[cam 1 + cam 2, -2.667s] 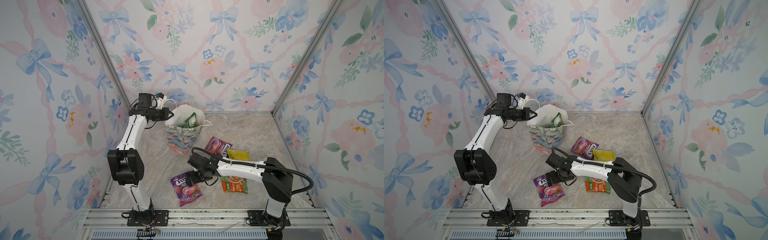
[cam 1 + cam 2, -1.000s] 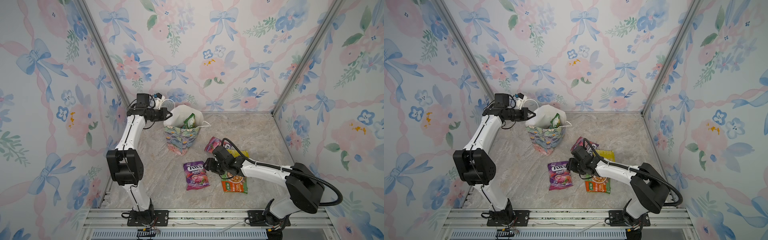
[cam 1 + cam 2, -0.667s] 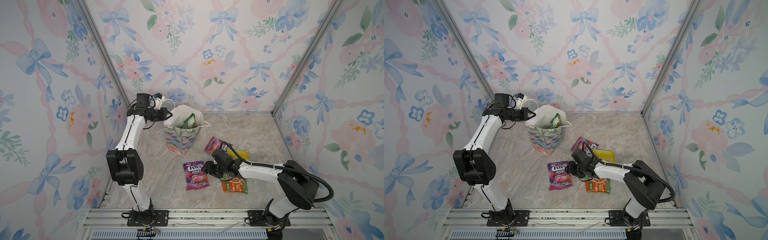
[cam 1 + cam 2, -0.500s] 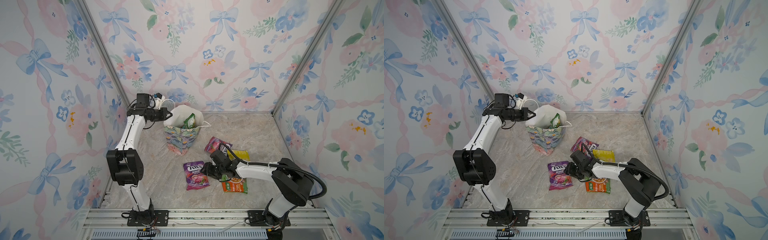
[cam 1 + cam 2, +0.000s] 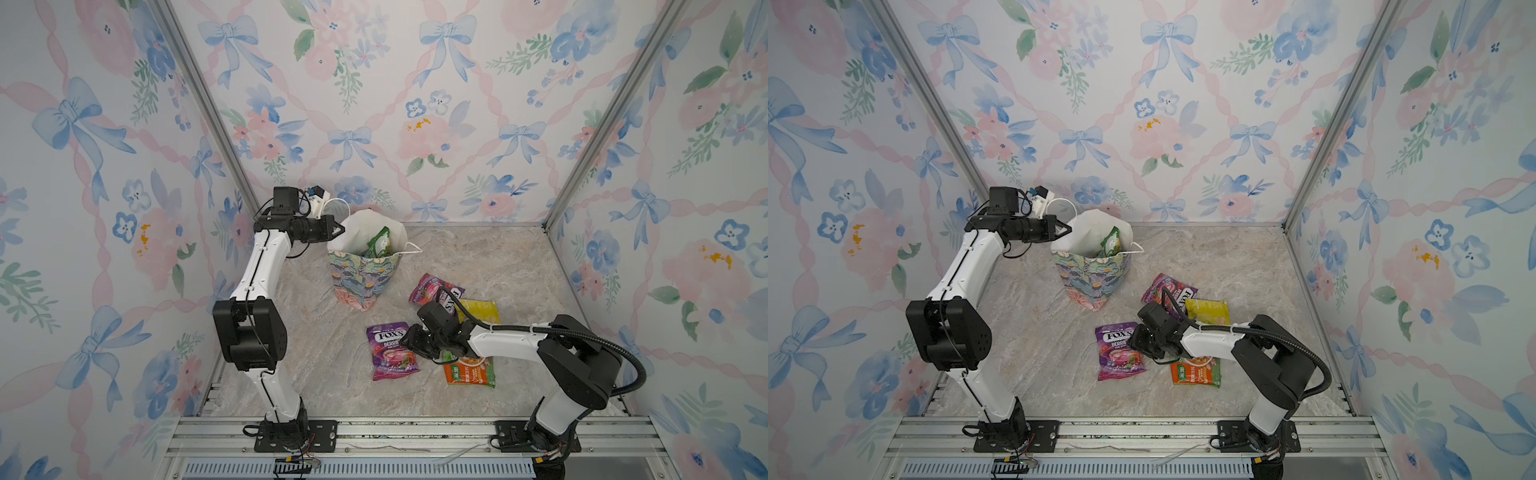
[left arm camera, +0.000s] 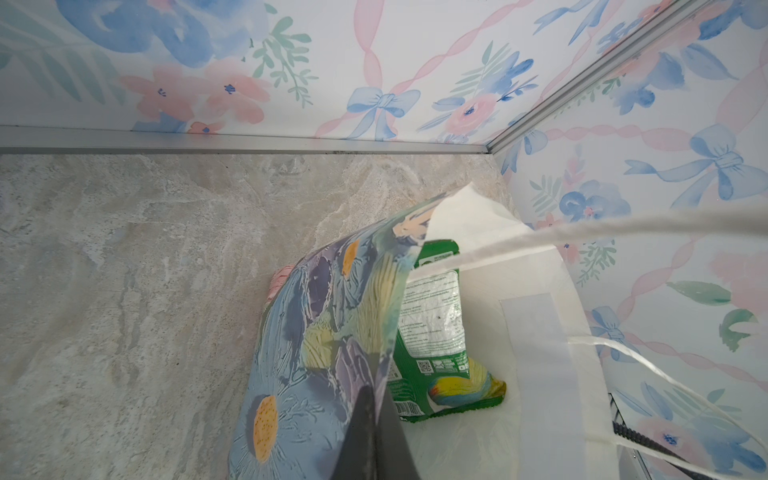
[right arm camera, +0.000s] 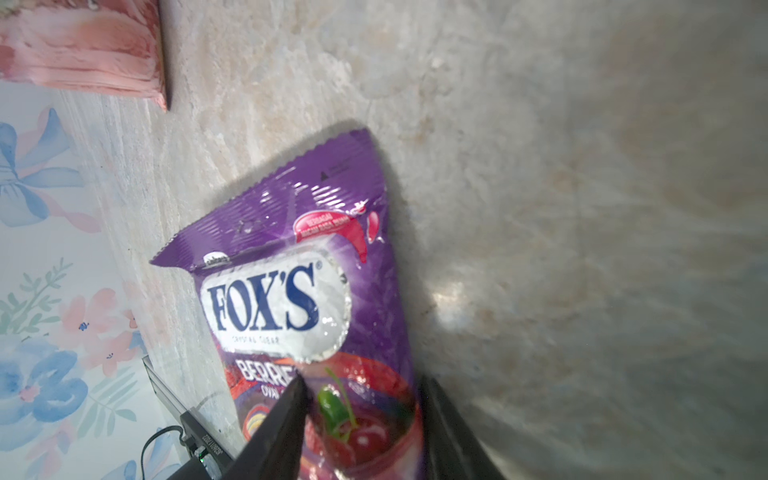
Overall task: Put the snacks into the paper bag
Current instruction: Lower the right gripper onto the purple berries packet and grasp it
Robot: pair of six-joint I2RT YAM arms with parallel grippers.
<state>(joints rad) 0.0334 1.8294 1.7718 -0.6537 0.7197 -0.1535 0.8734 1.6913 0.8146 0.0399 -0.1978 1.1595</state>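
The left tool (image 5: 337,230) pinches the rim of the paper bag (image 5: 361,279), which stands at the back of the table (image 5: 316,340). The right tool (image 7: 361,386) is spread over the purple snack (image 5: 388,353), which lies flat in front of the bag.

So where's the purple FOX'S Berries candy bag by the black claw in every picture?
Top view: purple FOX'S Berries packet flat on the floor, lower middle.
Top view: same spot, slightly further left.
Left wrist: not in it.
Right wrist: centre, lower end inside the right gripper.
Shared landmark: the paper bag; only its pink corner in the right wrist.
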